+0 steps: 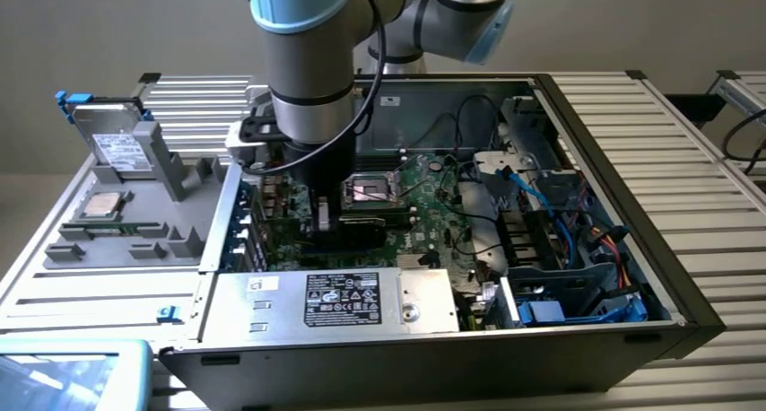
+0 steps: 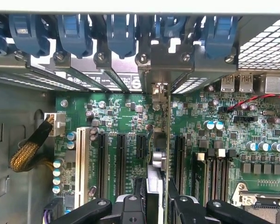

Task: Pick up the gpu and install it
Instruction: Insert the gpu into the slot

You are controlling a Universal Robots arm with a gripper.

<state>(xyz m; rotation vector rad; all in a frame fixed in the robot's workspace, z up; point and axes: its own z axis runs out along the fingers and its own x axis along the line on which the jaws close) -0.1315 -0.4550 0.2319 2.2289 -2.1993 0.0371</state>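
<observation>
While the gpu (image 2: 159, 154) stands on edge between the two fingers of the end effector (image 2: 156, 205), the pick-up part of the task looks done and the seating is what remains in question. In the wrist view the card runs as a thin vertical line from the fingers up to its silver end bracket (image 2: 161, 70), which sits among the rear slot openings beneath the row of blue retention clips (image 2: 121, 32). The end effector is closed on the gpu, one finger on each face of the card. The card's lower edge lies in line with a black expansion slot (image 2: 141, 144) region of the green motherboard (image 2: 252, 121), but whether the edge connector is pressed fully home cannot be told. To one side are further black slots and a white slot (image 2: 82, 163); to the other are the memory slots (image 2: 214, 172) and the corner of the CPU socket (image 2: 259, 198).

In the exterior view the arm (image 1: 309, 70) reaches straight down into the open computer case (image 1: 670, 276), with the end effector (image 1: 321, 215) low over the board beside the CPU socket (image 1: 369, 192). The power supply (image 1: 341, 299) lies at the near edge of the case. Outside the case, toward the exterior view's left, a grey parts tray (image 1: 132, 236) on the slatted surface (image 1: 706, 133) holds a processor (image 1: 100, 205) and a drive (image 1: 120, 151).
</observation>
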